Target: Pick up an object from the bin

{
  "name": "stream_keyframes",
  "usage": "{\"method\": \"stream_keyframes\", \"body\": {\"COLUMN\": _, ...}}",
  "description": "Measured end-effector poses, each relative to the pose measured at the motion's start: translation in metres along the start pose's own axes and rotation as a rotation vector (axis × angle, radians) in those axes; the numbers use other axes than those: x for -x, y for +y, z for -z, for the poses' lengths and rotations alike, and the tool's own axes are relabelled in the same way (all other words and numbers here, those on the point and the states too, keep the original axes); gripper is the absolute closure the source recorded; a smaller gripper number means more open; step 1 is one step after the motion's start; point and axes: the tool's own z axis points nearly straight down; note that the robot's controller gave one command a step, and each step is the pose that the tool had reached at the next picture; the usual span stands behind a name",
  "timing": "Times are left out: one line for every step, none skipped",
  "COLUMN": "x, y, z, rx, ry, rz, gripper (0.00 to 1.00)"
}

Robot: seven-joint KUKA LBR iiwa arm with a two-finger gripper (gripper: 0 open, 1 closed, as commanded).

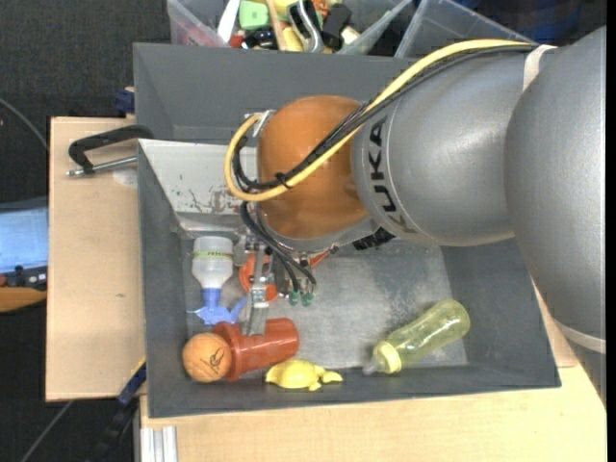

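The red cylinder [268, 347] lies on its side close to the bin's front wall, toward the left corner, and it is the thing we find directly beneath the gripper [258, 308]. The gripper's slim metal tip comes down to the cylinder's upper edge, near its middle. We cannot tell whether it touches the red surface or stops just above it. Nor can we tell whether the tool is apart or together, since from this angle its lower end reads as one narrow strip. An orange ball [206, 357] with a dark mark on it sits touching the cylinder's left end. Just below the cylinder's right end, against the front wall, lies a small yellow object [296, 376] of irregular shape. Just left of the gripper stands or lies a clear bottle [213, 269] with a white part at its far end. A small blue piece [217, 309] sits at the bottle's near end, between the bottle and the ball. Well apart to the right, a pale yellow-green bottle [428, 333] lies tilted on the bare grey floor of the bin [385, 268]. Above all this, the round orange cover [303, 166] on the wrist hangs over the bin's middle, and the thick grey arm [452, 152] stretches away to the right.
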Motion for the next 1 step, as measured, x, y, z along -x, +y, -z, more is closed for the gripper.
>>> {"method": "stream_keyframes", "body": {"x": 0.0021, "y": -0.0028, "z": 0.0458, "rx": -0.002, "ry": 0.005, "rz": 0.005, "gripper": 0.00}}
